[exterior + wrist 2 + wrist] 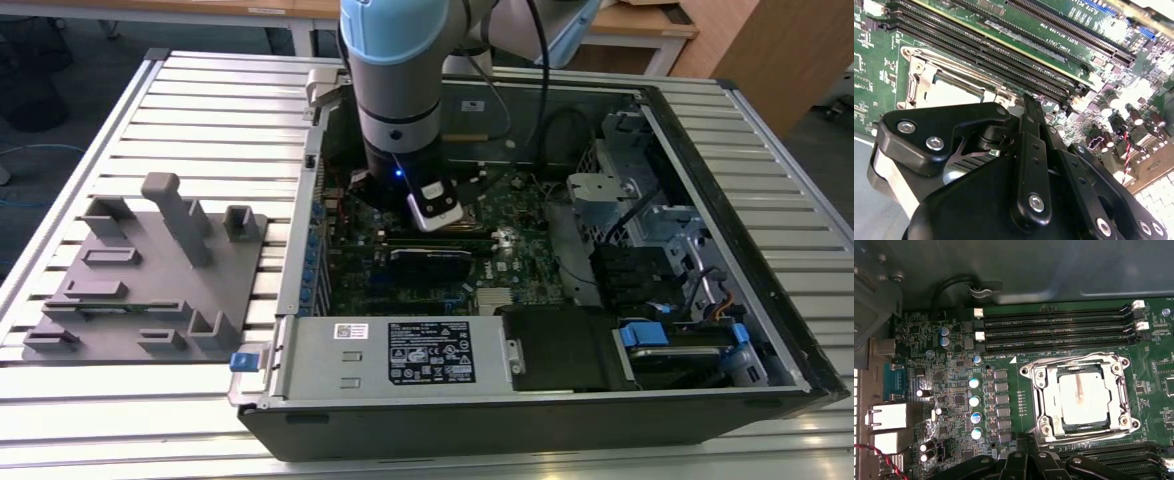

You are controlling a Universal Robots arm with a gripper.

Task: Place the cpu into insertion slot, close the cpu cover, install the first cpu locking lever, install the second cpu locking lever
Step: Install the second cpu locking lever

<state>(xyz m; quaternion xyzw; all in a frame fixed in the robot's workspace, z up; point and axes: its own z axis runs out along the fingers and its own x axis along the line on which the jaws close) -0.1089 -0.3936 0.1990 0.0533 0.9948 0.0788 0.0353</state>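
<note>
The open computer case [534, 300] lies flat on the slatted tabletop [174, 90], so the green board [954, 390] faces up to the arm [400, 90] reaching in at upper centre. The cpu [1081, 399] sits flat in the insertion slot [1046, 402], square, no long axis, with the cpu cover [1121, 395] framing it. The gripper [1026, 107] hangs just beside the slot, jaws clenched on nothing

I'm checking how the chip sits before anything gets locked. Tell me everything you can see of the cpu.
The cpu is a flat square chip with a dull silver-grey metal top, marked by a faint pinkish smear down its middle. It lies flat in the insertion slot, framed by the silvery cpu cover, amid green circuit board. In both wrist views the black end effector sits beside the socket, not touching the chip.
</note>
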